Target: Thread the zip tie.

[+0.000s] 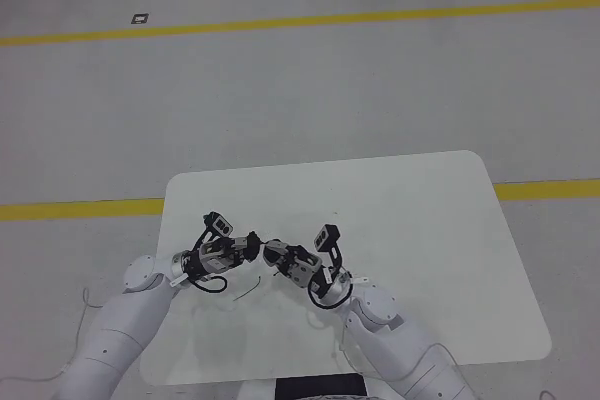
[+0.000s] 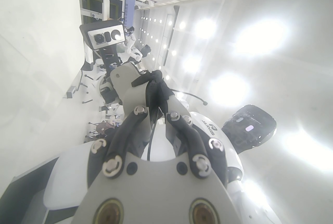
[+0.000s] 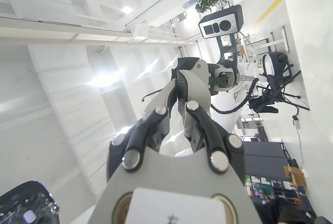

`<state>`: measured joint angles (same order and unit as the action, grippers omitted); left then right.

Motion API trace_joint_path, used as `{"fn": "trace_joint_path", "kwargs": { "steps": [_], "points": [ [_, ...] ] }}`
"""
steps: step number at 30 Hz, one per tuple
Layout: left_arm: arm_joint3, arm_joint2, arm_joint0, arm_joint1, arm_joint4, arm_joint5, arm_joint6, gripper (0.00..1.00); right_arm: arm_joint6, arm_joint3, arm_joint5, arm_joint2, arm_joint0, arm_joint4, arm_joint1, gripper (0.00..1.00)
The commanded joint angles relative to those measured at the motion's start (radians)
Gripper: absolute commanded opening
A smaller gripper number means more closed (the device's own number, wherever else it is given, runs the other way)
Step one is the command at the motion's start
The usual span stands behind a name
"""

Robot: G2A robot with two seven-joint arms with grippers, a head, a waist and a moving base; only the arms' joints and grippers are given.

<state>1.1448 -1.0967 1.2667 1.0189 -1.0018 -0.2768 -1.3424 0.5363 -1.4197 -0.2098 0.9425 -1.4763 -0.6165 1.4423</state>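
Both my left gripper (image 2: 155, 84) and my right gripper (image 3: 179, 84) are clenched tip to tip on the thin black plastic zip tie (image 2: 151, 136), above the near-left of the white bench (image 1: 430, 220). My fingertips hide the tie's head, so I cannot tell whether it is threaded.

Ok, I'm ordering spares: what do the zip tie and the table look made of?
The zip tie: probably black nylon or similar plastic; a thin, dark strand that bends in a smooth curve. The table: white, matte, with rounded corners; perhaps laminate or painted board, the look leaves it open.
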Motion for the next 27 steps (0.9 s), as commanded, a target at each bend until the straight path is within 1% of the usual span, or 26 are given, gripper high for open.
{"fn": "trace_joint_path", "kwargs": {
  "steps": [1,27],
  "points": [
    [0.0,0.0,0.0,0.0,0.0,0.0,0.0,0.0,-0.002,-0.001,0.0,0.003,-0.002,0.002,-0.001,0.0],
    [0.0,0.0,0.0,0.0,0.0,0.0,0.0,0.0,-0.022,-0.028,0.001,0.063,-0.033,0.008,-0.023,0.0]
  ]
}}
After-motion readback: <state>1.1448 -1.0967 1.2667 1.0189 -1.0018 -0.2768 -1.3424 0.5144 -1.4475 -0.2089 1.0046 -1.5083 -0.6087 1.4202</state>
